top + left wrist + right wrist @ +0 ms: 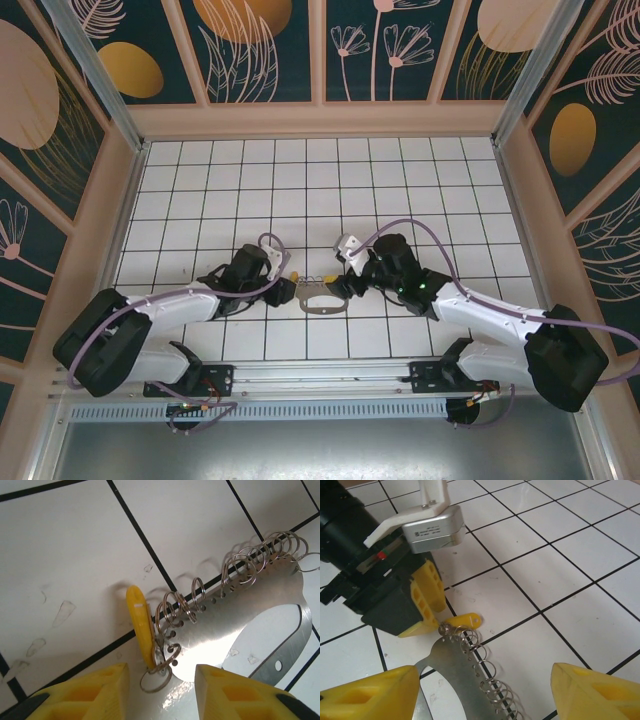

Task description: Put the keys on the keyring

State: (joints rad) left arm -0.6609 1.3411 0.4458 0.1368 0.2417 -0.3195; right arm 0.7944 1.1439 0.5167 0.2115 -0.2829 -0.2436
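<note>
Hovering the left gripper (161, 675) partly open and empty, with the yellow key (140, 625) just ahead of one finger and the end split ring (172, 652) between the fingers. Poising the right gripper (485, 680) wide open, empty, over the keyring plate (235, 625). Probably working the key onto that ring, though whether it is threaded is unclear. Not yet pinning the plate to the bench (200, 525), pinching the key's flat faces or sliding it along the coil.
</note>
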